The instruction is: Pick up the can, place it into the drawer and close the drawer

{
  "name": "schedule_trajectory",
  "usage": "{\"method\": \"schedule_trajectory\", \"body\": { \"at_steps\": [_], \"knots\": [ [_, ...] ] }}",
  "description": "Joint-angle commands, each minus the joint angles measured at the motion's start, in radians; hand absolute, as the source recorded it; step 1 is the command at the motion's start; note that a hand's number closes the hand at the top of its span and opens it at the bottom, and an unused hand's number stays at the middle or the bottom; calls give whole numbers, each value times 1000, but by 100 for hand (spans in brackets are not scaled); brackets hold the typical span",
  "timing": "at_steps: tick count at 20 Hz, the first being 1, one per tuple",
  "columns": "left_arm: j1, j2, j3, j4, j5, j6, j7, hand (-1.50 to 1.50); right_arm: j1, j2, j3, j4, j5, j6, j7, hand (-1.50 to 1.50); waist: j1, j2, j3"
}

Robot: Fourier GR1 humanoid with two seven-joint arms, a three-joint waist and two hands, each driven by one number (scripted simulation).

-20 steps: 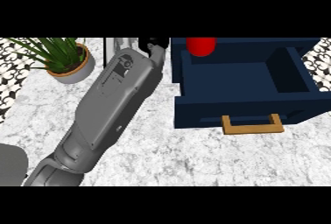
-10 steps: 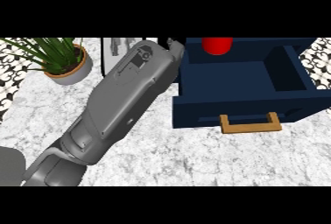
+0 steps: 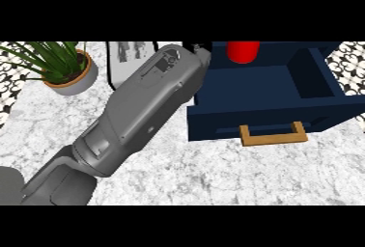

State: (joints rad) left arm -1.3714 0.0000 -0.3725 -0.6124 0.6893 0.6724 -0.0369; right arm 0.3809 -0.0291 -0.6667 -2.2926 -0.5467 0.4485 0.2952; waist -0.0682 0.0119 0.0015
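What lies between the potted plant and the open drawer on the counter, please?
In the head view, the robot's left forearm crosses that stretch diagonally between the potted plant and the drawer; a grey-and-white object sits behind it.

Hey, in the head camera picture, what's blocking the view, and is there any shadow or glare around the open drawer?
Head view: the grey left forearm fills the middle and hides the left hand; the dark blue open drawer has an evenly shaded interior without glare; the red cylindrical can is cut off at the top edge; the wooden handle reads clearly.
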Motion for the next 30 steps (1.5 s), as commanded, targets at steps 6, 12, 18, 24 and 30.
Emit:
{"method": "schedule_trajectory", "body": {
  "at_steps": [6, 12, 18, 24, 30],
  "knots": [
    [-32, 0, -125, 106, 117, 30, -37, 150, -30, -48, -13, -17, -44, -21, 53, -150, -17, 5, 0],
    [-35, 0, -174, 145, 170, 59, -46, -150, -41, -41, -21, 42, -17, 7, 16, -150, -17, 7, 1],
    [18, 0, -210, 157, 214, 77, -126, -150, -1, 0, -7, -24, -15, 17, 24, -150, -18, 5, 0],
    [-36, 0, -223, 181, 264, 118, -144, -150, -61, -16, 11, -26, -1, -27, 52, -150, -33, 12, 0],
    [-19, 0, -243, 124, 307, 121, -170, -150, -99, -78, -41, -70, 93, 33, -58, -150, -23, 3, 0]
  ]
}}
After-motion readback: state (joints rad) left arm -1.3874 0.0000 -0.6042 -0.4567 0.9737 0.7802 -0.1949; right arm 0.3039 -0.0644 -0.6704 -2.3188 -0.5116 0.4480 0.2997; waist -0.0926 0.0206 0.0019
